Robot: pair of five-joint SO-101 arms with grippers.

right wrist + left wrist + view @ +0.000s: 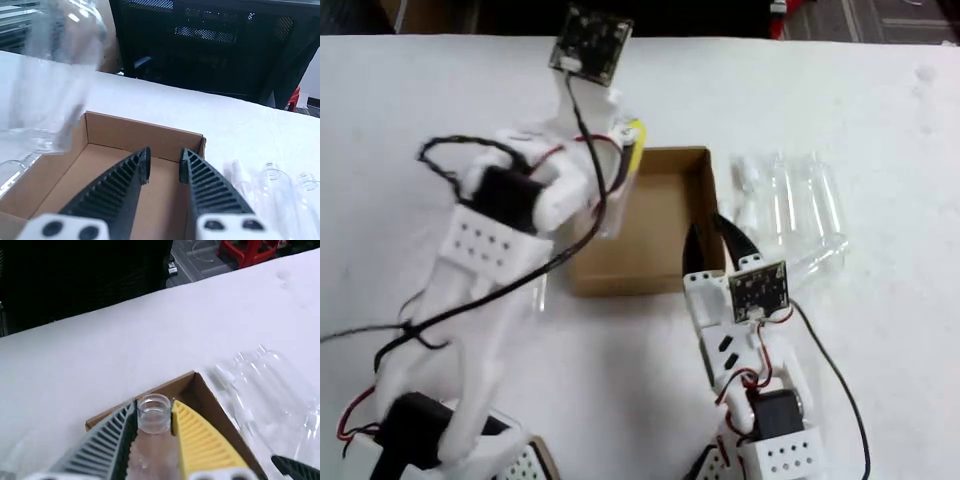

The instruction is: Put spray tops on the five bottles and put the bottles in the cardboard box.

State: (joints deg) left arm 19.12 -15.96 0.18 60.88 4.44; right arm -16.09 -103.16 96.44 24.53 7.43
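The box [660,215] sits mid-table. Loose bottles [798,200] lie side by side on the table just right of it. A bottle [153,416] is held in the left gripper [152,407] over the box's left wall. The right gripper [164,166] hangs over the box's near right corner, beside the loose bottles.

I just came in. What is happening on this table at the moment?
The left pincer is shut on a clear bottle that has no spray top, holding it at the edge of the cardboard box. The right pincer is open and empty over the box. Other clear bottles lie on the table beside the box.
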